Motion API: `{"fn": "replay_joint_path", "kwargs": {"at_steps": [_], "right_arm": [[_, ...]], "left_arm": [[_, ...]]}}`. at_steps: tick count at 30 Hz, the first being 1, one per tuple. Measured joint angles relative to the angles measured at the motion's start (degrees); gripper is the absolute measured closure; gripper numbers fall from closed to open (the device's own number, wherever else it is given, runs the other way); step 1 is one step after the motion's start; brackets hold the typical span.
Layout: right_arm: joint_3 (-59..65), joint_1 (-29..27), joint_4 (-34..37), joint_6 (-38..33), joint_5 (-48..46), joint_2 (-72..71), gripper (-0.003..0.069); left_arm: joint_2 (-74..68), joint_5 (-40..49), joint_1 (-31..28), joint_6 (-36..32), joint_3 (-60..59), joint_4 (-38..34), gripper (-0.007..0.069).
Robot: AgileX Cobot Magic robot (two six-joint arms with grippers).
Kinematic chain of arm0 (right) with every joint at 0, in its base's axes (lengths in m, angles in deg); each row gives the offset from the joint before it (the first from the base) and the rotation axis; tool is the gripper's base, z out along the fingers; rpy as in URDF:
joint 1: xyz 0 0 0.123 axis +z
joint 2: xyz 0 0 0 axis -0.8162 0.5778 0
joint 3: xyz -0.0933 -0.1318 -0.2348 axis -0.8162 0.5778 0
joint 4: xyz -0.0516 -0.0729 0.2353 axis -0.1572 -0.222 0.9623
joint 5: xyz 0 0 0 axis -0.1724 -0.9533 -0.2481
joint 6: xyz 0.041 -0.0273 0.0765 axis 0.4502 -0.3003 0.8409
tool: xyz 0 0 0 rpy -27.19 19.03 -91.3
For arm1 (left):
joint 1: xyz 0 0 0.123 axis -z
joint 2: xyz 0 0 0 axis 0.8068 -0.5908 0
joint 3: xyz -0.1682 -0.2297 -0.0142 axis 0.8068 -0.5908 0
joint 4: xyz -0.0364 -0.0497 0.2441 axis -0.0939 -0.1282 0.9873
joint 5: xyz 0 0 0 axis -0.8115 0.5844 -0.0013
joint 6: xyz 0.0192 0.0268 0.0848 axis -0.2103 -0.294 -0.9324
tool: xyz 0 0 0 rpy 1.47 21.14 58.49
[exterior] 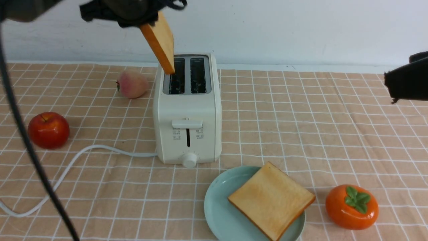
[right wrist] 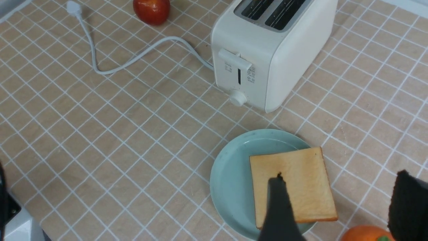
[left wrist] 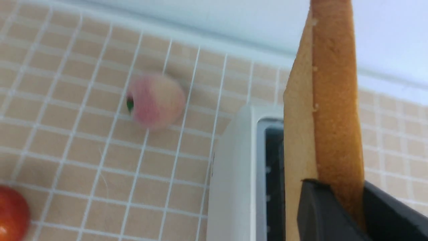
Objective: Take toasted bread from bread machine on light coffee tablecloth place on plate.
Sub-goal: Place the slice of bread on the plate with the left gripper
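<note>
My left gripper (exterior: 140, 18) is shut on a slice of toasted bread (exterior: 159, 42) and holds it tilted above the left slot of the cream-white bread machine (exterior: 187, 110); its low corner is at the slot mouth. The left wrist view shows the slice's crust edge (left wrist: 336, 110) between the black fingers (left wrist: 317, 214). A second slice (exterior: 271, 199) lies flat on the pale mint-blue plate (exterior: 217, 204) in front of the bread machine, on the light coffee tablecloth (exterior: 301, 127). My right gripper (right wrist: 341, 197) is open and empty, high up to the right of that slice (right wrist: 301, 180) and the plate (right wrist: 230, 180).
A red apple (exterior: 48, 130) sits at the left, a peach (exterior: 132, 83) behind the bread machine's left side, and an orange persimmon (exterior: 351, 207) right of the plate. The white cord (exterior: 77, 160) runs left from the bread machine. A black cable (exterior: 30, 150) hangs across the left foreground.
</note>
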Motion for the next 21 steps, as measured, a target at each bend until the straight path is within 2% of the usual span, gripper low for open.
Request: {"fn": "replay_joint_path", "kwargs": {"at_steps": [3, 6, 8, 13, 16, 17, 18, 21], "right_arm": [[0.0, 0.0, -0.76, 0.0, 0.0, 0.0, 0.0238], [0.0, 0.0, -1.48, 0.0, -0.04, 0.0, 0.0246], [0.0, 0.0, -1.89, 0.0, -0.04, 0.0, 0.0256], [0.0, 0.0, -2.12, 0.0, -0.04, 0.0, 0.0282], [0.0, 0.0, -2.29, 0.0, -0.04, 0.0, 0.03], [0.0, 0.0, -2.29, 0.0, -0.04, 0.0, 0.0302], [0.0, 0.0, -2.35, 0.0, -0.04, 0.0, 0.0306], [0.0, 0.0, -2.34, 0.0, -0.04, 0.0, 0.0323]], "left_arm": [[5.57, 2.26, 0.0, -3.57, -0.06, -1.3, 0.0547], [10.91, 5.45, -0.06, -6.69, -1.52, -5.9, 0.0547], [15.77, 8.07, -0.06, -11.89, -5.74, -14.17, 0.0547], [20.5, 6.23, -0.06, -28.94, -22.21, -40.51, 0.0547], [19.51, -0.87, -0.06, -42.06, -36.32, -61.42, 0.0547], [19.51, -0.87, -0.06, -43.0, -36.32, -61.42, 0.0547], [18.97, -2.9, -0.06, -46.25, -39.36, -66.19, 0.0547], [14.71, -11.93, -0.06, -60.05, -50.03, -88.53, 0.0547]]}}
